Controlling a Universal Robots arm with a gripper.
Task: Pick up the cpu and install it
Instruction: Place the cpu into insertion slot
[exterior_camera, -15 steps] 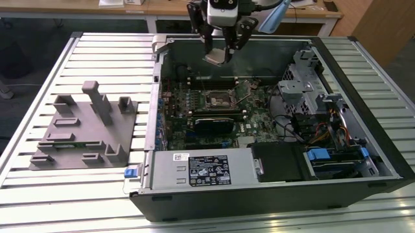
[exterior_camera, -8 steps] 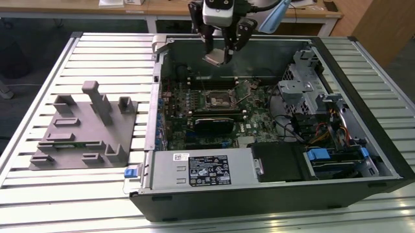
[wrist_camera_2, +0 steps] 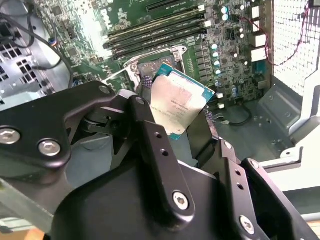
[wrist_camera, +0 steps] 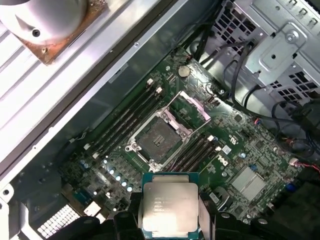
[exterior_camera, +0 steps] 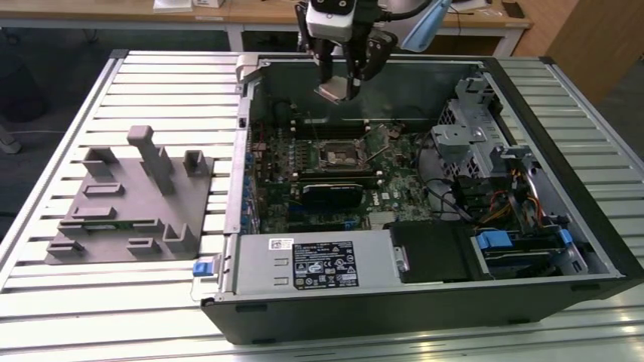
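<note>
The gripper (exterior_camera: pixel 342 84) is clenched on the cpu (wrist_camera: pixel 167 207), holding it in the air above the open computer case (exterior_camera: pixel 563 249). Pick-up is done; the motherboard's socket (wrist_camera: pixel 157 140) lies open and empty, the chip not yet seated.

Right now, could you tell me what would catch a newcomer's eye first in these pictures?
The silvery cpu, gripped in the claw, hangs over the open computer case. Inside, the motherboard's square socket sits empty. On the exterior view's left, a grey fixture stands on the slatted table.
</note>
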